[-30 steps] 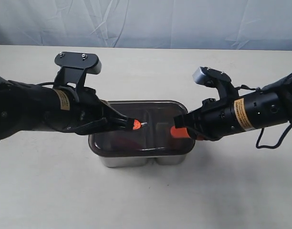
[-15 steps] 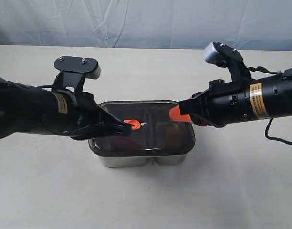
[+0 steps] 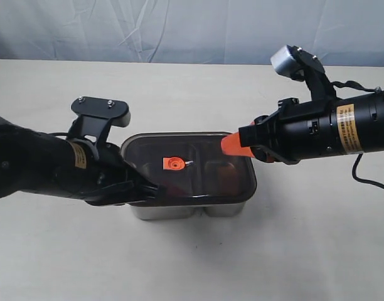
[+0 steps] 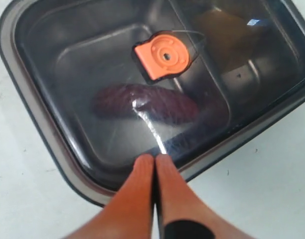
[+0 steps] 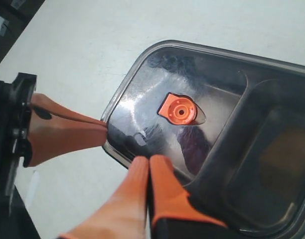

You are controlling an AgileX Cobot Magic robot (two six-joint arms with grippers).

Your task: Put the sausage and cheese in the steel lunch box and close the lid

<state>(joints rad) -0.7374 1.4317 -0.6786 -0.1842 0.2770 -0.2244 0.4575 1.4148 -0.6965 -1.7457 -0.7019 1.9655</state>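
Observation:
The steel lunch box [image 3: 179, 211] stands mid-table with the dark translucent lid [image 3: 201, 183] lying on it, orange valve [image 3: 173, 163] at its centre. Through the lid [image 4: 77, 64] the red sausage [image 4: 147, 102] shows in one compartment and the cheese [image 4: 227, 35] dimly in the other. My left gripper [image 3: 153, 187] is shut and empty, its tips [image 4: 153, 158] over the lid's near left rim; whether they touch it I cannot tell. My right gripper [image 3: 233, 145] is shut and empty, hovering above the lid's far right corner, and its tips [image 5: 148, 160] lie over the lid's edge [image 5: 142, 59].
Pale tabletop [image 3: 192, 263] surrounds the box on all sides, and a grey-blue cloth backdrop [image 3: 192, 28] hangs behind the table's far edge. The left gripper's orange fingers [image 5: 68, 132] show in the right wrist view beside the lid's corner.
My left gripper has drawn back from the orange valve to the lid's near left rim. My right gripper has lifted off the lid's right end, almost straight up.

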